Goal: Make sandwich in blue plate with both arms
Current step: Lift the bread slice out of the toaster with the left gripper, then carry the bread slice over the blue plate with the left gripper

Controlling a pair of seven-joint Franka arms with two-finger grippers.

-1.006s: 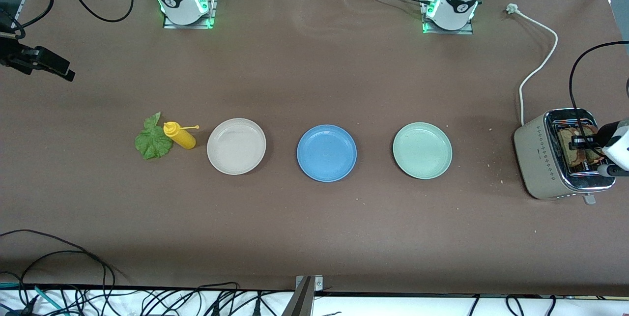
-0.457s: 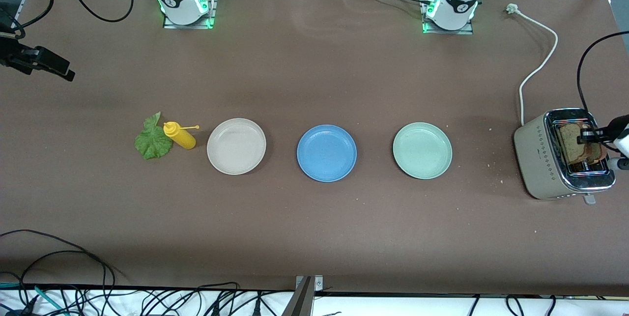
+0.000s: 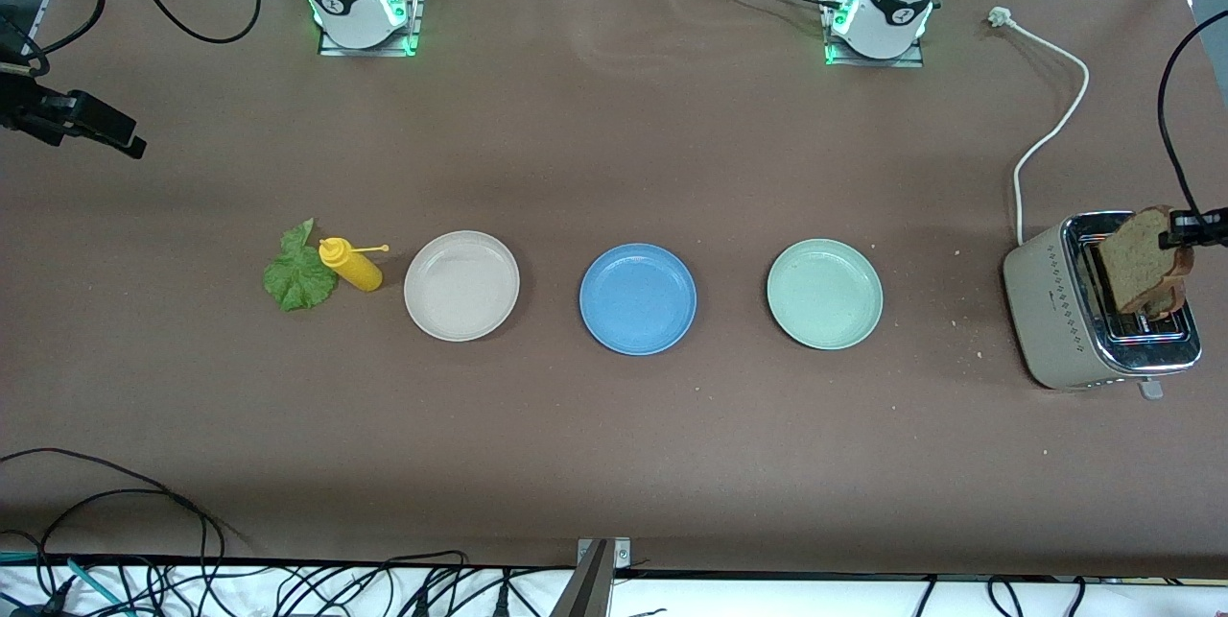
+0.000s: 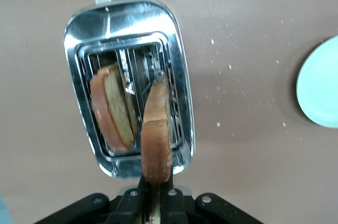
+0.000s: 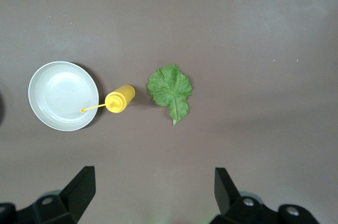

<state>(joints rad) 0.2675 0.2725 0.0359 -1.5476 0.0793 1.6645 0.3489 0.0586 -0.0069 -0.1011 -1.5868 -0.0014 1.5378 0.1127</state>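
Over the toaster (image 3: 1074, 310), left fingers (image 4: 143, 192) pinch bread slice (image 3: 1137, 262).

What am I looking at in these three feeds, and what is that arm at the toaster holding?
Two robot arms share one brown table. The wide picture looks down from a high camera facing them; the other two come from cameras on their wrists. The left gripper is shut on a bread slice, held over the toaster; a second slice sits in the other slot. In a row lie a green plate, the blue plate, a beige plate, a mustard bottle and a lettuce leaf. The right gripper waits open, high over the leaf.
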